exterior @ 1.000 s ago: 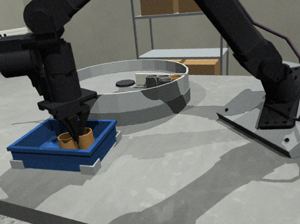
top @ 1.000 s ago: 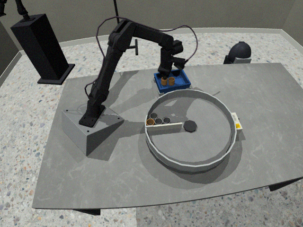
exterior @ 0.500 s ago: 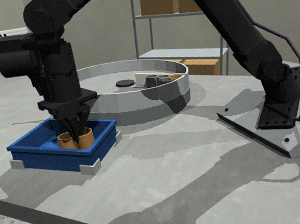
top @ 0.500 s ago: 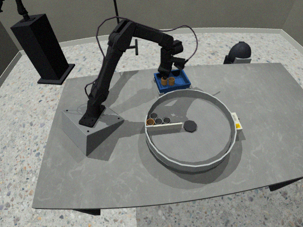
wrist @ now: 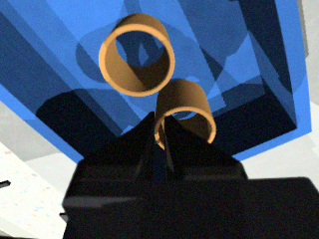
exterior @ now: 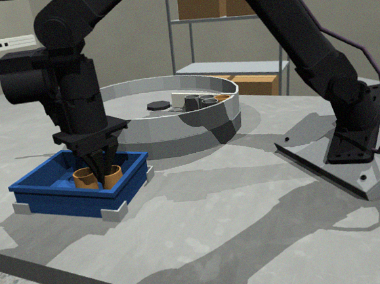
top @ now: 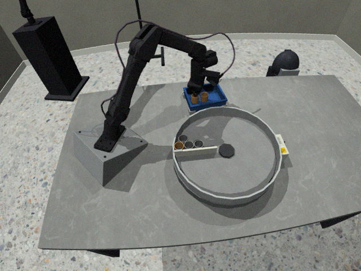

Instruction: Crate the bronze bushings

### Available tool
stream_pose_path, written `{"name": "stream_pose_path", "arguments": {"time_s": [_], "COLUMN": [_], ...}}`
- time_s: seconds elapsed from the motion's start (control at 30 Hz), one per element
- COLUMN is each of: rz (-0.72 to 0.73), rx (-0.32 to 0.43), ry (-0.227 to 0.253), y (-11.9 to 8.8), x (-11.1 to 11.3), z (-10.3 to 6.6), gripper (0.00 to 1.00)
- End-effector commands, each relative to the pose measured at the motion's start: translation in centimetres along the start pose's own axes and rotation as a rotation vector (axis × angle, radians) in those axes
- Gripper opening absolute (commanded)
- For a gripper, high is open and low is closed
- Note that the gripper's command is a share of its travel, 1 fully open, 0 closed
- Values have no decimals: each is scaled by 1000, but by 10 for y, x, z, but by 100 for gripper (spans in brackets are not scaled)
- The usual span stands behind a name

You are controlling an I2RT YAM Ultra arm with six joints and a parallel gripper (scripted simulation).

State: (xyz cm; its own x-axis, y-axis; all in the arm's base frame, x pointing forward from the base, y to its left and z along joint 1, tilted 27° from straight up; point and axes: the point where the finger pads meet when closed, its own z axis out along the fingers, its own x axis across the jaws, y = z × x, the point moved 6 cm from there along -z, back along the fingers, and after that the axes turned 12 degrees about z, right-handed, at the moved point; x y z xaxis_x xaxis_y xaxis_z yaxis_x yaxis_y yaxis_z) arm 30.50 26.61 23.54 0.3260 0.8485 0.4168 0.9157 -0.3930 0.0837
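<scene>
My gripper [top: 195,94] [exterior: 103,177] [wrist: 159,119] is low in the blue crate [top: 210,104] [exterior: 62,203] [wrist: 303,95]. It is shut on the wall of a bronze bushing [top: 194,100] [exterior: 115,179] [wrist: 183,95], one finger inside it and one outside. Whether it touches the crate floor cannot be told. A second bronze bushing [top: 204,97] [exterior: 85,182] [wrist: 137,90] stands beside it in the crate. On the turntable [top: 247,171] [exterior: 142,137], a bronze bushing [top: 179,145] [exterior: 222,98] stands at the rim among three steel bushings [top: 183,138] [top: 188,144] [top: 198,144].
A pale divider [top: 201,149] [exterior: 178,100] runs from the turntable's rim towards its dark hub [top: 226,151] [exterior: 158,105], beside the bushings. The turntable's raised wall stands close in front of the crate in the top view. Pale corner brackets [exterior: 114,212] hold the crate.
</scene>
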Motion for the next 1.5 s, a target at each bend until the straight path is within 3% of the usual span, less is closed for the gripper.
{"name": "stream_pose_path", "arguments": {"time_s": [0.0,0.13,1.23,1.47], "rz": [-2,-6,-5,-3], "rx": [-43,-57,-52,-38], "ry": [45,72,62,38], "y": [3,5,4,3], "x": [4,12,10,9], "z": [-16,-24,-24,-18], "gripper": [0,0,0,0]}}
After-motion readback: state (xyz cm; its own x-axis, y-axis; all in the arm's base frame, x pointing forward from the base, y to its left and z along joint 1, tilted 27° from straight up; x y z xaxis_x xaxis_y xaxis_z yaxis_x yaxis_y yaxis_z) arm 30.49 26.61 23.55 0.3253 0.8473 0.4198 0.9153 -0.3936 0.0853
